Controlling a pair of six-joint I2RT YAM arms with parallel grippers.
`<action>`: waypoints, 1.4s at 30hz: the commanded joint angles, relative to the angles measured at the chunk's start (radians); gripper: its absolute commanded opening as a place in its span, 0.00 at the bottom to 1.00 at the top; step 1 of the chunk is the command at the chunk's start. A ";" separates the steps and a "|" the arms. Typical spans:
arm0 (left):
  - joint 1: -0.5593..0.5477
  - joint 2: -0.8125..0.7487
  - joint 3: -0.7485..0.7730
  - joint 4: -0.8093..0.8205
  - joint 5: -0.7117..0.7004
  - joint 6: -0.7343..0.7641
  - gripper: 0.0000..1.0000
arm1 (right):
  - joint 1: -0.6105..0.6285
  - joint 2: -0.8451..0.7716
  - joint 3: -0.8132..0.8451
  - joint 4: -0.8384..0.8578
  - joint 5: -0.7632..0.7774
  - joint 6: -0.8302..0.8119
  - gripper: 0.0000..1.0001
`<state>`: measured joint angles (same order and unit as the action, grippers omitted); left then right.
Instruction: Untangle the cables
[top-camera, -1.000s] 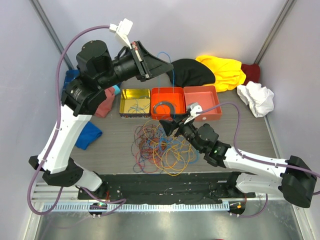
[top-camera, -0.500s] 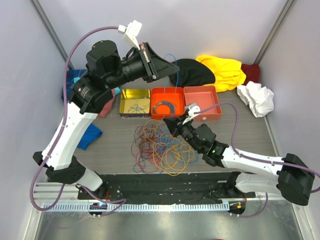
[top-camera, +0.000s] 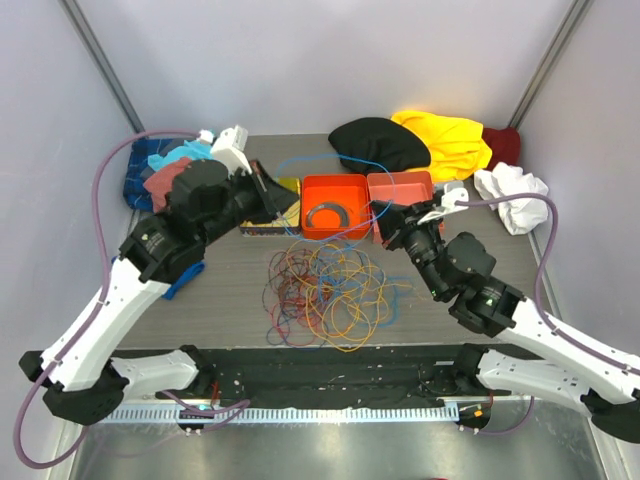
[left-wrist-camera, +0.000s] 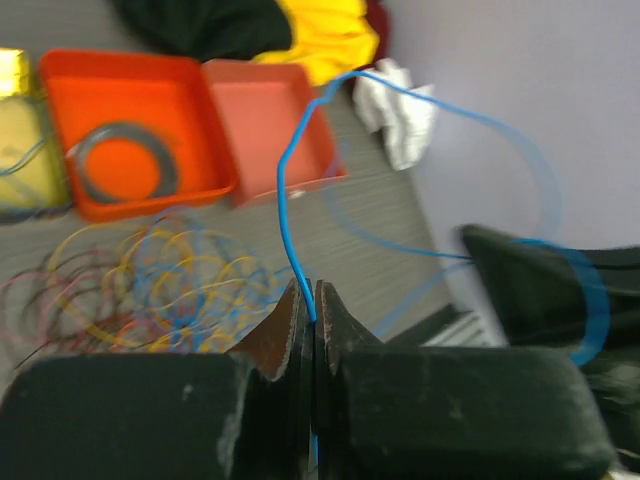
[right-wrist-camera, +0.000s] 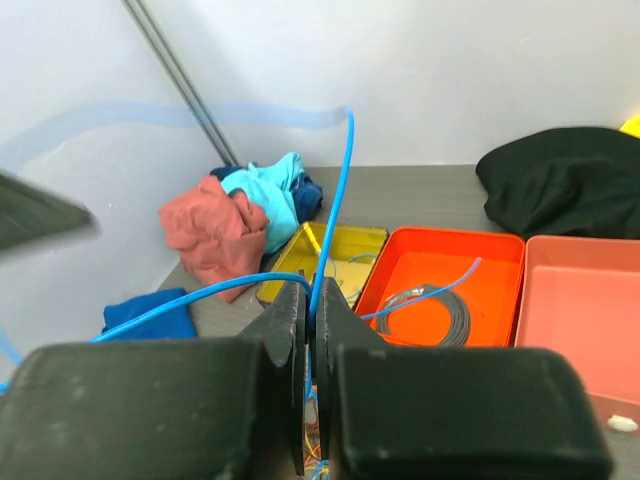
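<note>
Shifted since prior frame: left gripper (top-camera: 287, 207) down over yellow tin (right-wrist-camera: 350, 230), right gripper (top-camera: 387, 227) off tangled cables (top-camera: 325, 290) at table's (top-camera: 220, 300) middle. Both clamped on one blue cable (left-wrist-camera: 281, 185), confirmed only by wrist views. Inside orange tray (top-camera: 335, 180): coiled grey cable (top-camera: 328, 215).

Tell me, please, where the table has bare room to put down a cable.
Bare table lies between the blue cloth and the cables, and right of the salmon tray, in front of the white cloth. The middle is crowded with cables; the back with trays and cloths.
</note>
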<state>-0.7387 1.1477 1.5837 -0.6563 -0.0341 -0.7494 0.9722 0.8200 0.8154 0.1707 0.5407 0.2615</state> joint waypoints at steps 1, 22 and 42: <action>-0.004 -0.022 -0.158 -0.034 -0.211 0.036 0.00 | 0.000 -0.007 0.135 -0.229 0.038 -0.004 0.01; -0.004 -0.127 -0.539 0.195 -0.340 0.021 0.84 | 0.000 0.045 0.317 -0.358 -0.045 -0.013 0.01; -0.120 -0.480 -1.061 1.130 0.126 0.455 1.00 | -0.001 0.189 0.571 -0.629 -0.033 0.082 0.01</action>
<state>-0.7864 0.7059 0.5060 0.2424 0.0048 -0.4808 0.9722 0.9764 1.3033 -0.3843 0.4953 0.2993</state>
